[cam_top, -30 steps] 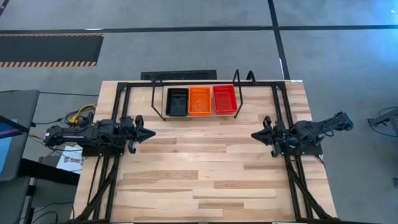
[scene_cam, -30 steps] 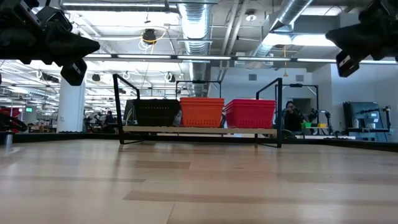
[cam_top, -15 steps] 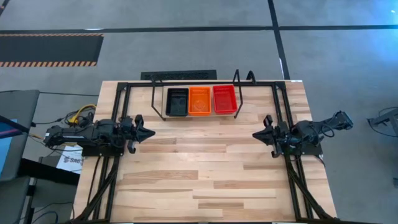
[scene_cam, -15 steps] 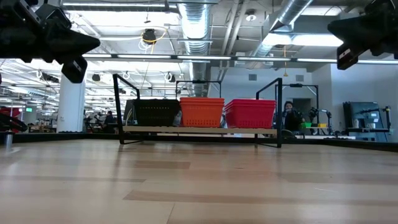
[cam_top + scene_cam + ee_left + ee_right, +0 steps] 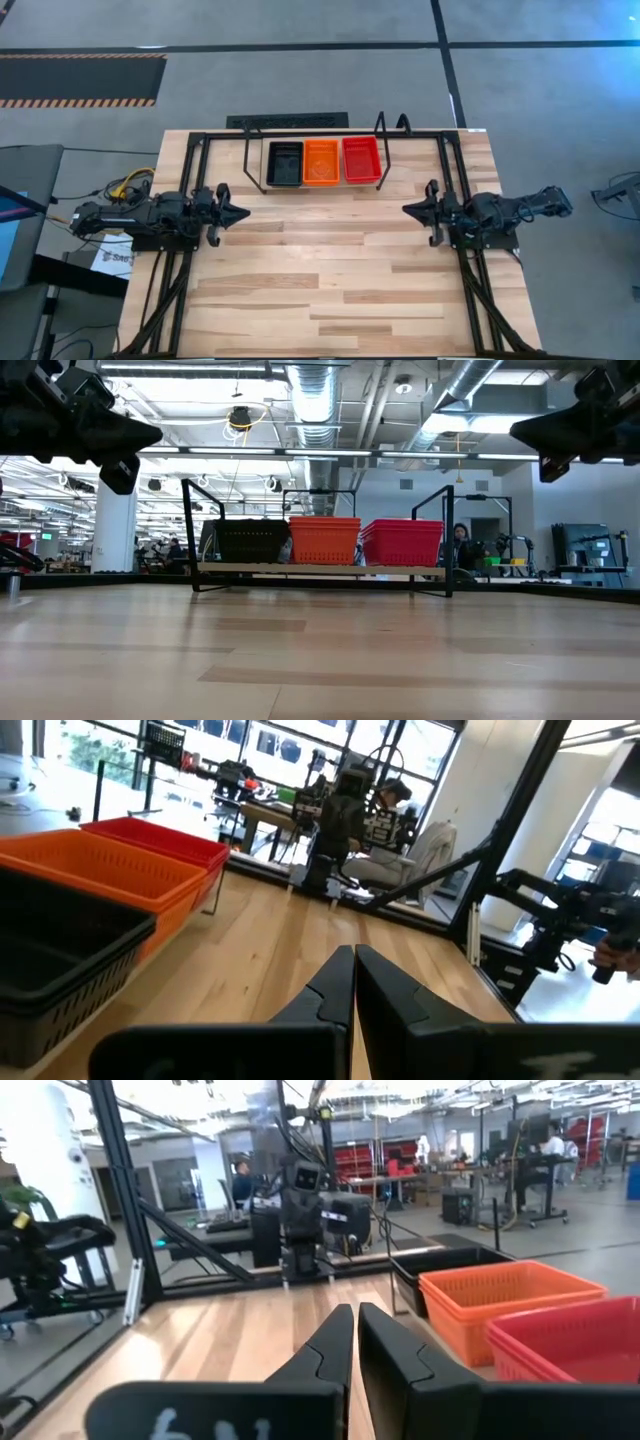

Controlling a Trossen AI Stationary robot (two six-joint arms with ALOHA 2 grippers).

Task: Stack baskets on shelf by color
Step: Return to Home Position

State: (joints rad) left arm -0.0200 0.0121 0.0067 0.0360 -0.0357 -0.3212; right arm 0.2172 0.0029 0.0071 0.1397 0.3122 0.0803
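Currently, baskets (image 5: 324, 540): sorted by colour into three stacks, side by side on the shelf (image 5: 189, 535).
Black stack (image 5: 284, 164): at the shelf end nearest the left arm.
Orange stack (image 5: 321, 161): at the shelf's middle, between the other two.
Red-pink stack (image 5: 361, 159): at the shelf end nearest the right arm.
Baskets per stack: cannot be told.
Shelf position: on the tabletop (image 5: 320, 270), at its far side.
Left gripper (image 5: 240, 213): raised above the tabletop, in front of the shelf and out beyond its black-stack end, well apart from it. Jaws pressed together, holding nothing.
Right gripper (image 5: 408, 210): raised above the tabletop, in front of the shelf and out beyond its red-pink-stack end, well apart from it. Jaws slightly open, holding nothing.
Gripper heading: each points toward the other, along the line of the shelf.
Person (image 5: 461, 545): in the room behind the shelf, seen past its red-pink-stack end in the low view.
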